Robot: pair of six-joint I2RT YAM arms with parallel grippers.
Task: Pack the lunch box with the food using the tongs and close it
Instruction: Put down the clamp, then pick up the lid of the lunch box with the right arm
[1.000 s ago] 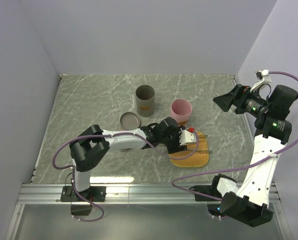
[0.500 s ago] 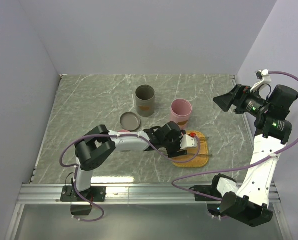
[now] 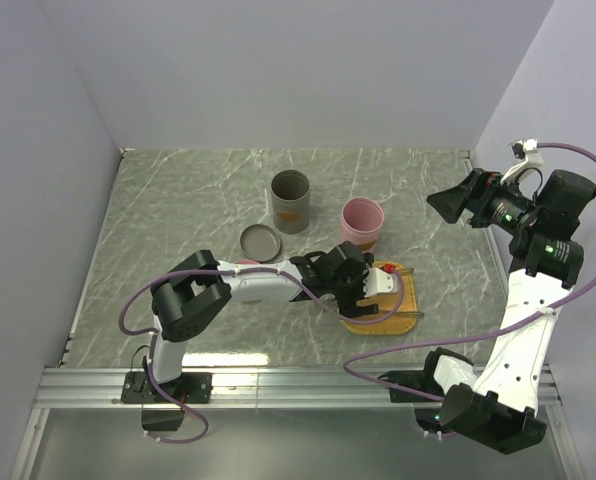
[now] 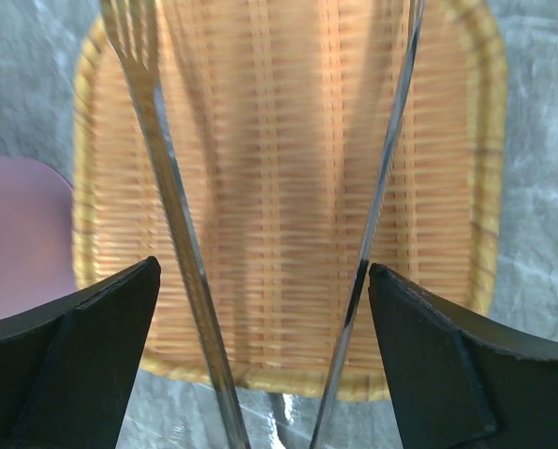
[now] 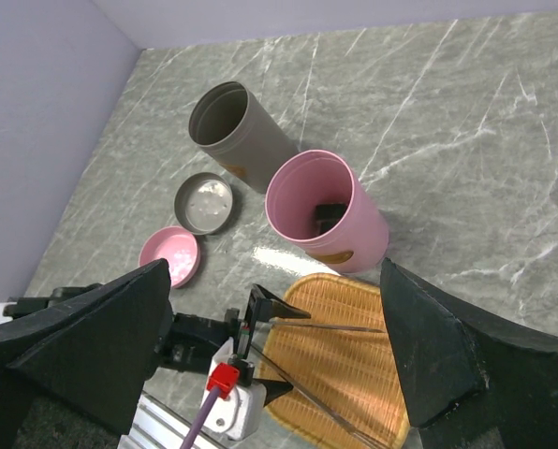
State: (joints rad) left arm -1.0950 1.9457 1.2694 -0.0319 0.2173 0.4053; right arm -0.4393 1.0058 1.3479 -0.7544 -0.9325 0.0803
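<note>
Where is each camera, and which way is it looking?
Top external: high behind the arms, looking down at the table. It shows both arms, with the left gripper over the orange tray and the right gripper raised at the right.
Left wrist: on the left arm, looking down at the tray. Its own fingers frame the tongs.
Right wrist: high at the right, looking down at the pink cup and grey cup. Its own fingers show at the edges.
Shared: both wrist views show the tray and tongs.
</note>
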